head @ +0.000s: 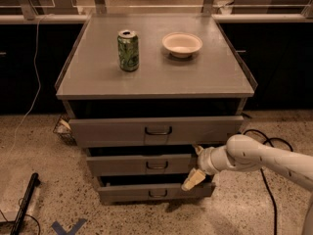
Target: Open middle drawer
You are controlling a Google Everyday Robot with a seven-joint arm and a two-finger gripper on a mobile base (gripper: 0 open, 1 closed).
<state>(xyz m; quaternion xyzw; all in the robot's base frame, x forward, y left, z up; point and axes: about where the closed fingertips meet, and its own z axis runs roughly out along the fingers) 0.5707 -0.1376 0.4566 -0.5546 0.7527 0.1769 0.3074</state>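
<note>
The grey cabinet point(156, 77) has three drawers, all standing slightly out. The middle drawer point(127, 164) has a low flat front with a small loop handle point(157, 165). It sits between the wider top drawer point(107, 130) and the bottom drawer point(127, 193). My gripper point(195, 165) is at the right end of the middle drawer's front, coming in from the right on the white arm point(259, 158). It is open. One cream fingertip point(198, 150) stands above the front's right end and the other point(191, 180) below it.
A green can point(128, 50) and a white bowl point(182, 44) stand on the cabinet top. A black cable point(266, 136) lies on the speckled floor to the right. A dark rod point(24, 203) and blue tape point(68, 226) lie at the lower left. Dark counters run behind.
</note>
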